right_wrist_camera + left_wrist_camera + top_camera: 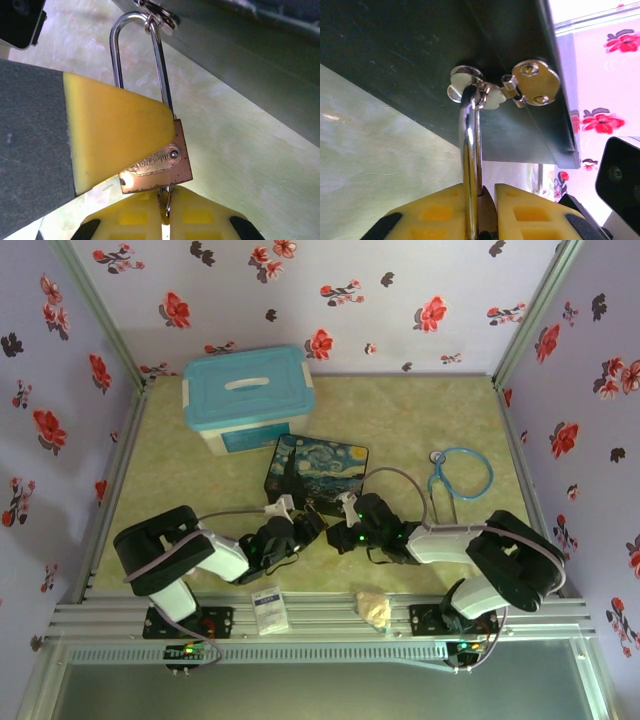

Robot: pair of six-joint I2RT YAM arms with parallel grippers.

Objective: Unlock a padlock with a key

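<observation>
The brass padlock (162, 162) hangs by its silvery shackle (469, 145) from the hasp (532, 82) on the near side of the dark starry-night box (320, 468). My left gripper (487, 195) is shut on the padlock's body, and its yellow finger (115, 130) lies across the padlock's face in the right wrist view. My right gripper (166, 195) sits just under the padlock, shut on the small metal key (166, 201). The key stands at the padlock's bottom edge, with its tip hidden. Both grippers meet at the box's front edge, left (303, 525) and right (347, 528).
A white container with a teal lid (248, 395) stands behind the box at the back left. A blue looped tube (462, 475) lies to the right. A white packet (270, 608) and a crumpled beige lump (375, 608) rest on the front rail.
</observation>
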